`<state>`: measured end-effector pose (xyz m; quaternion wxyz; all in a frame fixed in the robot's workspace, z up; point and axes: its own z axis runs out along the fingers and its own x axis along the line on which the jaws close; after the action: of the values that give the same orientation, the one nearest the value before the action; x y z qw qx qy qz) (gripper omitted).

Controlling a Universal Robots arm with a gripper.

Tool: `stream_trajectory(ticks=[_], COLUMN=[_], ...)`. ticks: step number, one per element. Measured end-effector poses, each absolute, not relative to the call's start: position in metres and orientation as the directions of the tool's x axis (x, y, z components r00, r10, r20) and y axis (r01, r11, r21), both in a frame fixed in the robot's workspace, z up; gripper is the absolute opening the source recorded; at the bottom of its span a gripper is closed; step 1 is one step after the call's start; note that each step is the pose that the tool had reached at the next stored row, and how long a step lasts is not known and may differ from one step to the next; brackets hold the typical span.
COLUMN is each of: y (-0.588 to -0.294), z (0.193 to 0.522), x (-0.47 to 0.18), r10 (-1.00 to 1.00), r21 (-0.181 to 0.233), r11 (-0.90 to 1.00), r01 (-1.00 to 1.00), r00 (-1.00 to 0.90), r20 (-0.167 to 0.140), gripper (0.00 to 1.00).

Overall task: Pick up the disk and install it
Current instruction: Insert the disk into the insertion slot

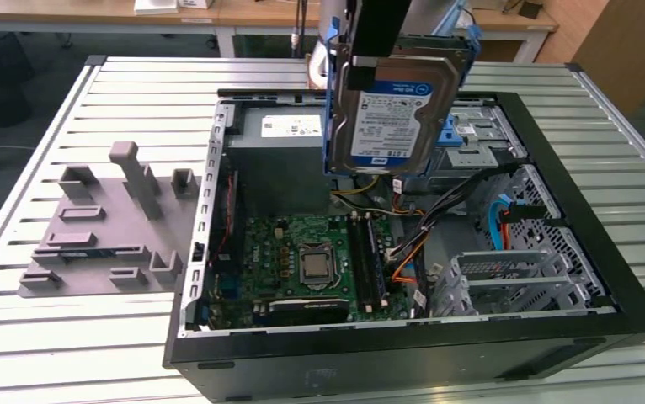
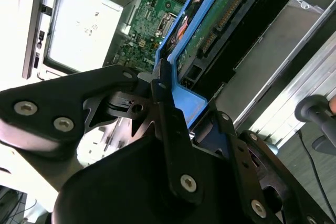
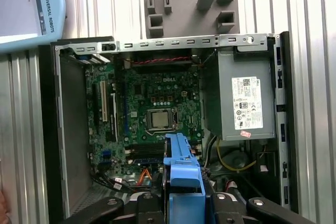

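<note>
Disk (image 1: pixel 396 105) is up in the air, right above the far side of the open computer case (image 1: pixel 413 358), and it touches nothing inside. The gripper (image 2: pixel 176 103) is pinched tight on the blue frame (image 3: pixel 181 169) that runs round the disk, so the silver drive hangs on its edge with its label facing out in the exterior view. I think it is held by the frame because that part is made for grabbing, and held high so it is clear of the case walls and the wires (image 1: pixel 457 202). The case lies flat on its side with the cover off, which I guess is so everything can be reached from above. Inside the case a green board (image 1: pixel 311 261) sits in the middle, and a big grey box with a white sticker (image 1: pixel 283 135) sits at the far wall, just beside the spot under the disk. Next to the case, on the exterior view's left, stands a grey block with posts (image 1: pixel 109 227). The case rests on a table of pale metal slats (image 1: pixel 53 345). Behind the case are wooden desks (image 1: pixel 255 13) and a dark floor.
</note>
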<state>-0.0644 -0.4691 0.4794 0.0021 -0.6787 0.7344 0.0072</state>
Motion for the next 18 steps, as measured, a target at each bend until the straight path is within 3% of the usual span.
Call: stream_trajectory(ticks=[18], y=[-0.491], z=[0.479], x=[-0.055], r10=[-0.997], r21=[0.008], r11=[0.079], r01=[-0.997], r00=[-0.079], r20=[-0.013], gripper=[0.36])
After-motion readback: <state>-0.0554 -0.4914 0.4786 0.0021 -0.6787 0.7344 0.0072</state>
